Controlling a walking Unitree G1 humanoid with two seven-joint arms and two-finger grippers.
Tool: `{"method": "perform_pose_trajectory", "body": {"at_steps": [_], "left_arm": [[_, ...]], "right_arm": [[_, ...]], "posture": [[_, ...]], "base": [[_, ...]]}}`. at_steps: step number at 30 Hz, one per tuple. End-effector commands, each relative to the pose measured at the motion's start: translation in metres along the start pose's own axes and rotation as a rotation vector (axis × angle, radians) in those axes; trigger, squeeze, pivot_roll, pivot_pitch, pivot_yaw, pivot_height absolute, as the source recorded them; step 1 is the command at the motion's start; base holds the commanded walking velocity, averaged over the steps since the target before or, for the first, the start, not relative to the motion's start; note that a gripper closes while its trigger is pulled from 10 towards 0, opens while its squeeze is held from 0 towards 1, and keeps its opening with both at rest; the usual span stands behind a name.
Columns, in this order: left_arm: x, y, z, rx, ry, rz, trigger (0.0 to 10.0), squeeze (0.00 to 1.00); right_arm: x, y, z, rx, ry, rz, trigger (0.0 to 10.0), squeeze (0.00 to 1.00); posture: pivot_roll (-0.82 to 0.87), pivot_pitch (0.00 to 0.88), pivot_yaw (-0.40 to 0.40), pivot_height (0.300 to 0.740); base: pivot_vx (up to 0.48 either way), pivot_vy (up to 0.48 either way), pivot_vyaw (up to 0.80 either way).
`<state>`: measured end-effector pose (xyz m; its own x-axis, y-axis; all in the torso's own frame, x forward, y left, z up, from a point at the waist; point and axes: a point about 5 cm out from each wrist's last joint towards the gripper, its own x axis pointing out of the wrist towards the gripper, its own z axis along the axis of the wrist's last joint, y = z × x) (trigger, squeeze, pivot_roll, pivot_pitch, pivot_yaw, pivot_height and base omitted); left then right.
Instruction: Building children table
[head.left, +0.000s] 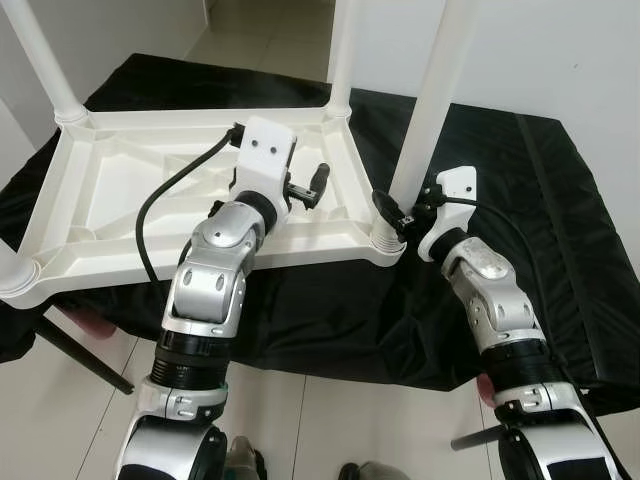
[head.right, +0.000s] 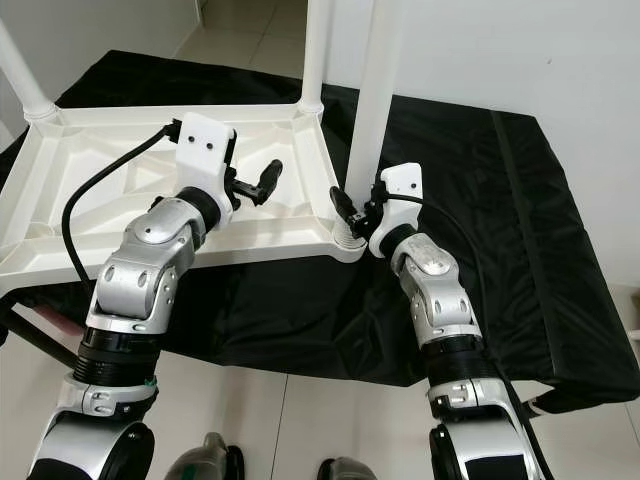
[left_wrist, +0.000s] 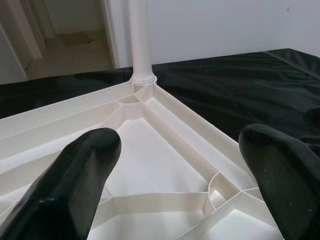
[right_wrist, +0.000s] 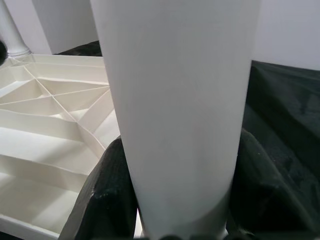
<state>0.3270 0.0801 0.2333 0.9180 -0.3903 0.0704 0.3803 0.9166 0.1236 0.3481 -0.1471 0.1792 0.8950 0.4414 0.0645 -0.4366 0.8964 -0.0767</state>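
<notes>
A white plastic children's table top (head.left: 130, 200) lies upside down on a black cloth (head.left: 560, 220) covering the table, its ribbed underside facing up. White legs stand up from its corners.

The right gripper (head.right: 352, 212) is at the near right corner of the top. Its fingers (right_wrist: 102, 195) sit on either side of the white leg (head.left: 432, 90) that rises from that corner socket, pressed against its lower end just above the socket collar, so they are closed on the leg. In the right wrist view the leg stands upright between the two black fingers, with the ribbed underside stretching away to one side of them.

The left gripper (head.left: 318, 184) hovers above the underside of the top, near its right edge. Its fingers (left_wrist: 75, 175) are spread wide and hold nothing. Straight ahead of them stands the far right leg (left_wrist: 140, 40) in its corner socket, and below them lie the diagonal ribs of the top.

A third leg (head.left: 45, 60) stands at the far left corner, well apart from both sets of fingers.
</notes>
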Motion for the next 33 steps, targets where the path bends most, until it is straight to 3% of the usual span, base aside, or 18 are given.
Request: {"method": "perform_pose_trajectory", "body": {"at_steps": [1,16,23,33], "left_arm": [[-0.001,-0.001,0.008,0.024,-0.035,0.058,10.0,0.0],[-0.003,-0.004,0.012,0.055,-0.051,0.056,10.0,0.0],[-0.003,-0.003,0.012,0.057,-0.052,0.057,10.0,0.0],[-0.003,-0.004,0.014,0.065,-0.059,0.057,10.0,0.0]], "right_arm": [[-0.002,-0.004,-0.024,0.057,0.137,-0.022,10.0,0.0],[0.005,-0.016,-0.031,0.238,0.211,-0.092,10.0,0.0],[0.002,-0.018,-0.033,0.256,0.213,-0.111,10.0,0.0],[-0.014,-0.021,-0.046,0.265,0.199,-0.159,10.0,0.0]], "posture": [[0.07,0.074,-0.031,0.74],[0.07,0.073,-0.039,0.74],[0.07,0.072,-0.039,0.74],[0.07,0.067,-0.035,0.74]], "base": [[0.0,0.0,0.0],[0.0,0.0,0.0],[0.0,0.0,0.0],[0.0,0.0,0.0]]}}
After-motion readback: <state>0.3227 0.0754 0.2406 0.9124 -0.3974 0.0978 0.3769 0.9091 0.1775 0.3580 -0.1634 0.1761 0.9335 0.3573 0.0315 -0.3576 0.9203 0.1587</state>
